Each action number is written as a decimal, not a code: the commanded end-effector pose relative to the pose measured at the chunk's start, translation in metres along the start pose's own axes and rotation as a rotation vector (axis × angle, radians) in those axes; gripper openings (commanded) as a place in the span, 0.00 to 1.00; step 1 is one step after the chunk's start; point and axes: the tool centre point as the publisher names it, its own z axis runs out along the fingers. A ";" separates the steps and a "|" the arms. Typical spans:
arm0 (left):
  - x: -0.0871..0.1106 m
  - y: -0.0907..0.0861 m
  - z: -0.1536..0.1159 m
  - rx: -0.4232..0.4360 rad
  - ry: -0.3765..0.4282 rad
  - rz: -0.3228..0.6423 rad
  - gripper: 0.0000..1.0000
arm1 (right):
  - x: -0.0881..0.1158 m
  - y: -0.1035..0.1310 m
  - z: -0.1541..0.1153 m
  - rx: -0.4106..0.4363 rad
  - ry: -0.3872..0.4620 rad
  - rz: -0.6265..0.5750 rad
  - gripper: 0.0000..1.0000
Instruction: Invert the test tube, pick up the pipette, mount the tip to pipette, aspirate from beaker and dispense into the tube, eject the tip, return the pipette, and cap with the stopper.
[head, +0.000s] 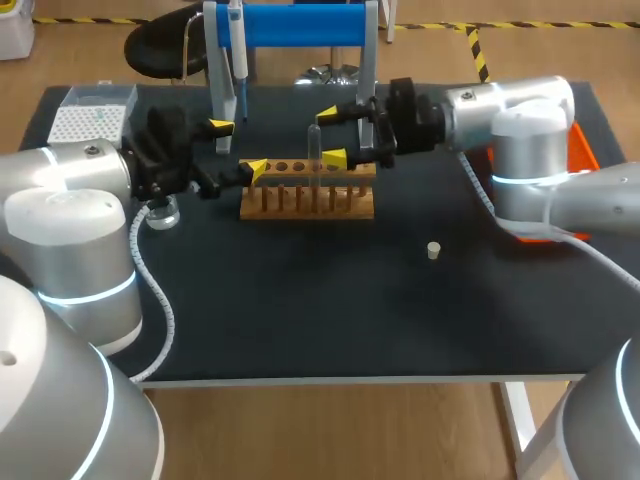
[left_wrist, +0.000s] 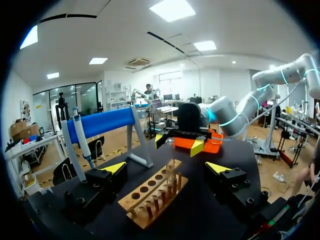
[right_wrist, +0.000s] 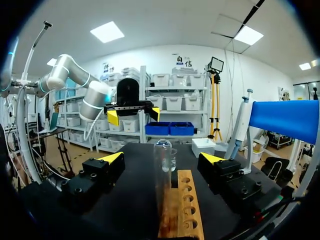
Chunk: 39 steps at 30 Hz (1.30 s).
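Desk (head: 300, 300): black top, carrying all items listed.
Rack (head: 306, 200): wooden, mid-desk, with a row of holes along its top.
Test tube (head: 313, 152): clear, upright in the rack; its upper end looks rounded.
Right hand (head: 330, 137): fingers wide apart, one on each side of the test tube, touching neither side; holding nothing.
Left hand (head: 238, 148): fingers wide apart at the rack's left end, facing the right hand; holding nothing.
Pipette (head: 238, 60): hanging on the blue stand (head: 300, 25) behind the rack.
Tip box (head: 90, 115): far left corner of the desk.
Beaker (head: 160, 212): clear glass, on the desk just beside the left arm.
Stopper (head: 433, 250): pale, alone on the desk, well apart from the rack on the right arm's side.
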 end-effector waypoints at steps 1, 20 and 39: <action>0.001 0.001 0.001 0.002 -0.003 0.001 1.00 | -0.005 -0.005 0.006 -0.006 0.003 0.001 1.00; 0.001 0.001 0.001 0.002 -0.003 0.001 1.00 | -0.004 -0.012 0.023 -0.026 -0.015 -0.006 0.77; 0.001 0.001 0.001 0.002 -0.003 0.001 1.00 | -0.005 -0.016 0.029 -0.031 -0.009 -0.003 0.39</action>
